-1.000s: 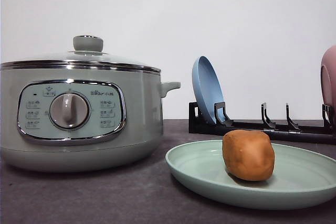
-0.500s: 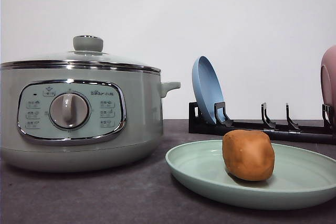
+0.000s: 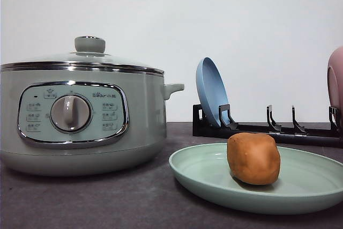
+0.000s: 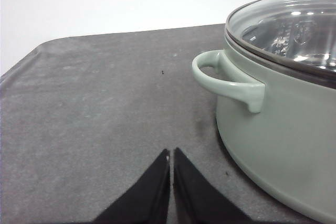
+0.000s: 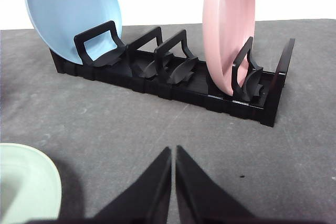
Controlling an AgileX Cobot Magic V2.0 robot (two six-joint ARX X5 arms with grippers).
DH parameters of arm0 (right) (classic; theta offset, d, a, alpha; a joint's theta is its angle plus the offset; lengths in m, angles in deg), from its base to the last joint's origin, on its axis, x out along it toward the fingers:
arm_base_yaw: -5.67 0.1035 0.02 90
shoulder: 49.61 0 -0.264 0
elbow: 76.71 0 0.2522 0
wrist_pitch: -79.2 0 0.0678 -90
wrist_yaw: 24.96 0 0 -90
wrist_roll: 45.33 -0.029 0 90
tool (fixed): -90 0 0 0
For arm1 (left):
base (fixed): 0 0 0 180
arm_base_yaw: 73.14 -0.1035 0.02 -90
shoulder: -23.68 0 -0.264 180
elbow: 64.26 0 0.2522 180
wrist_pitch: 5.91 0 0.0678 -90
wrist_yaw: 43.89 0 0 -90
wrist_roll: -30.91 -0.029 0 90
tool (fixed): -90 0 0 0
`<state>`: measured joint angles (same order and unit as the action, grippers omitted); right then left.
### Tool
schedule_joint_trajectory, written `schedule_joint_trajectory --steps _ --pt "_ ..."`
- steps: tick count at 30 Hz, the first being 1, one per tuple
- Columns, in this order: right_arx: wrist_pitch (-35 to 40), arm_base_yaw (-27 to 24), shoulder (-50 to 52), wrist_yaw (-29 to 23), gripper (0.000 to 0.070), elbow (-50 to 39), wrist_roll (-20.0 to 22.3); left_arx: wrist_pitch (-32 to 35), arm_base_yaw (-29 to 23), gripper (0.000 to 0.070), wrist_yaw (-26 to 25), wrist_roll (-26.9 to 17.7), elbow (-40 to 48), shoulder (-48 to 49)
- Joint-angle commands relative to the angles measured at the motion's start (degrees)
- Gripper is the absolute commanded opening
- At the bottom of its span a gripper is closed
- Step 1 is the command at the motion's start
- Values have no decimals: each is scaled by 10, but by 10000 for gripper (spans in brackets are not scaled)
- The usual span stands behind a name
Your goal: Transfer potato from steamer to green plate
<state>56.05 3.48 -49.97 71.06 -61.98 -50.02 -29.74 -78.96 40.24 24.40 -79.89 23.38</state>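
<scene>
On the wide pale-green plate, right of the lidded sage-green steamer, the lumpy orange-brown potato is sitting; it looks firm, fairly heavy, smooth-skinned, best gripped across its middle. Both pincers, left and right, are sitting closed, empty.

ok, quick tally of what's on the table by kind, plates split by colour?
Green plate: 1
Blue plate: 1
Pink plate: 1
Potato: 1
Steamer: 1
Black plate rack: 1
Total: 6
</scene>
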Motion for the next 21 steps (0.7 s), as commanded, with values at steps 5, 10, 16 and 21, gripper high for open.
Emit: schedule_joint_trajectory --steps 5,10,16,21 --pt "4 1 2 -1 0 -3 2 -5 -2 3 1 1 12 1" --pt "4 1 2 -1 0 -3 2 -5 -2 3 1 1 12 1" --pt "4 1 2 -1 0 -3 2 -5 -2 3 1 1 12 1" --pt "4 1 2 -1 0 -3 2 -5 -2 3 1 1 12 1"
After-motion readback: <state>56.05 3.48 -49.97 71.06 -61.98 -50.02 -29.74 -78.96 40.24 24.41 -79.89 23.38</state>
